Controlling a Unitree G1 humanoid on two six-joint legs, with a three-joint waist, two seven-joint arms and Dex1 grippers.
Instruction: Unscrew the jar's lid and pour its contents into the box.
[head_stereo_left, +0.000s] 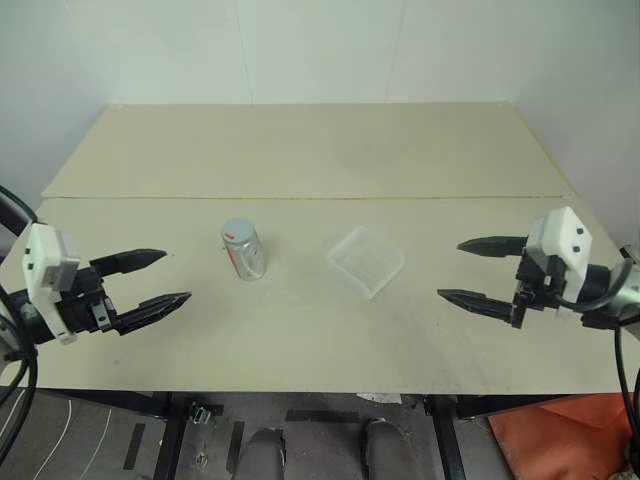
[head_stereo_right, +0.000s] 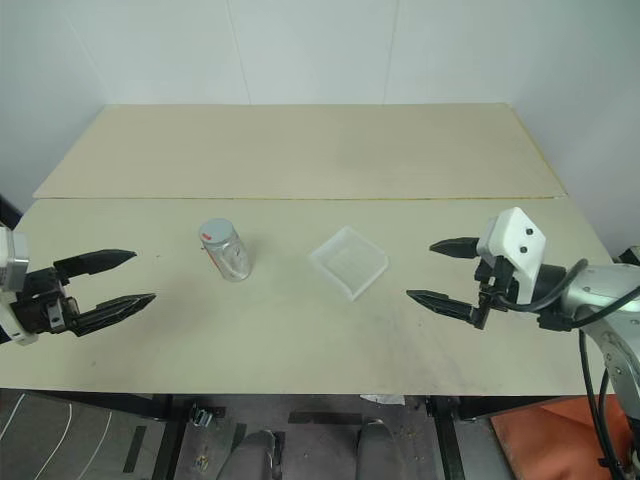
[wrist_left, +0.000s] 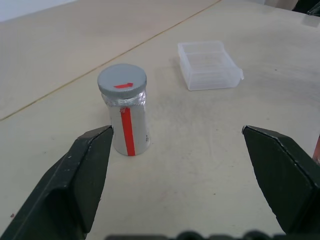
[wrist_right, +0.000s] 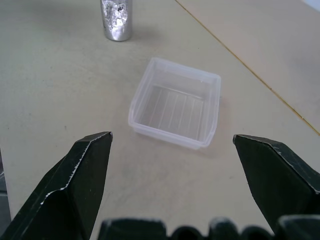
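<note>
Left hand (head_stereo_left: 178, 278) and right hand (head_stereo_left: 448, 268) level, pointing inward, fingers spread wide, both empty

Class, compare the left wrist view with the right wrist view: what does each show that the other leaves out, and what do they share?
Left wrist view alone: the lid, grey with a red mark, still on the jar, and the jar's red label stripe. Right wrist view alone: the inside of the box, ridged on its floor and holding nothing, seen between the right gripper with its jaws wide apart. Shared: jar and box standing apart on the table, each framed by open black jaws; the left gripper is open too.
</note>
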